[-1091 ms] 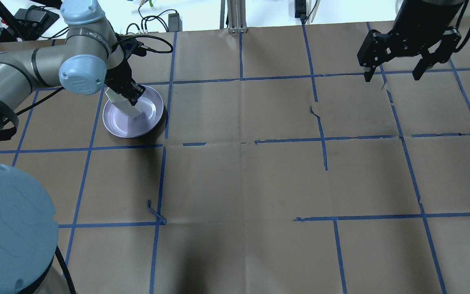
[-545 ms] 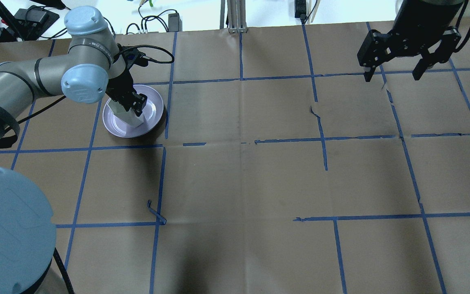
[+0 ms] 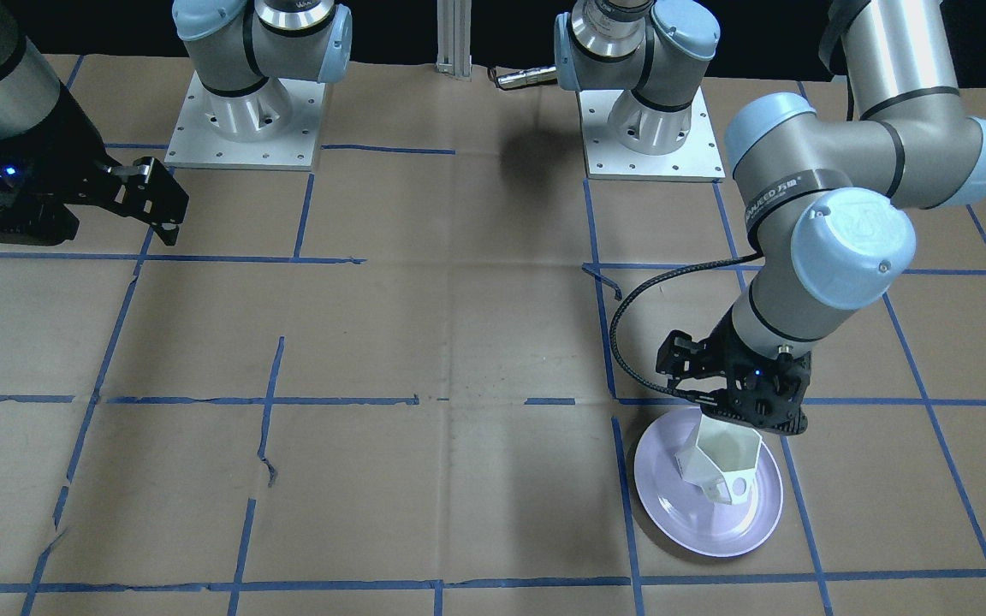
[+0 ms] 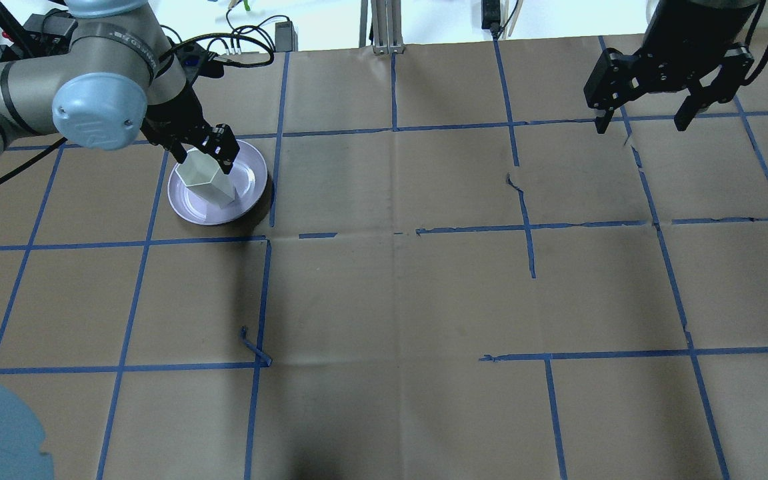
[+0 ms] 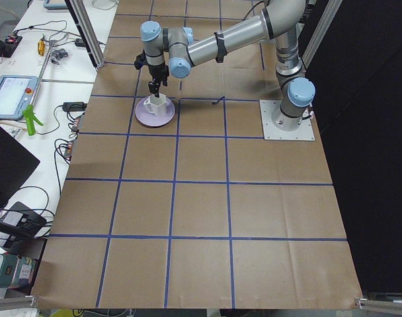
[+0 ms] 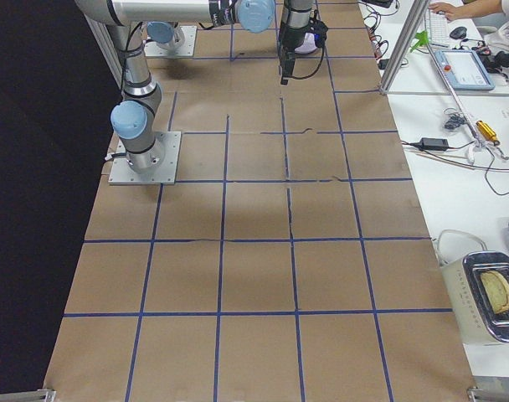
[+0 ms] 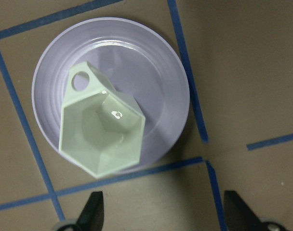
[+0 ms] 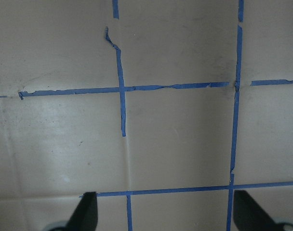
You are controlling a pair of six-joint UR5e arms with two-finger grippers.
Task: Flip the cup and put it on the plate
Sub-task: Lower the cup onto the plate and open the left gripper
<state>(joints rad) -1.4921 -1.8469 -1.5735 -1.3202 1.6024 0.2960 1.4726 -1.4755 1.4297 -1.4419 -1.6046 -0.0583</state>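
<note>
- Already the cup (image 7: pixel 100 132) stands mouth-up on the plate (image 7: pixel 171 82), handle toward the rim, so both the flip and the placing look done.
- The left gripper (image 7: pixel 164 214) is spread wide and grips nothing, close by the cup; only backing away seems left.
- The right gripper (image 8: pixel 163 211) hangs wide, empty, well apart.

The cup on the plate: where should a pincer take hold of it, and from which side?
Probably from above, closing on two opposite flat facets of the cup. It stands mouth-up on the plate, and the handle juts from one side, so avoid that side.
</note>
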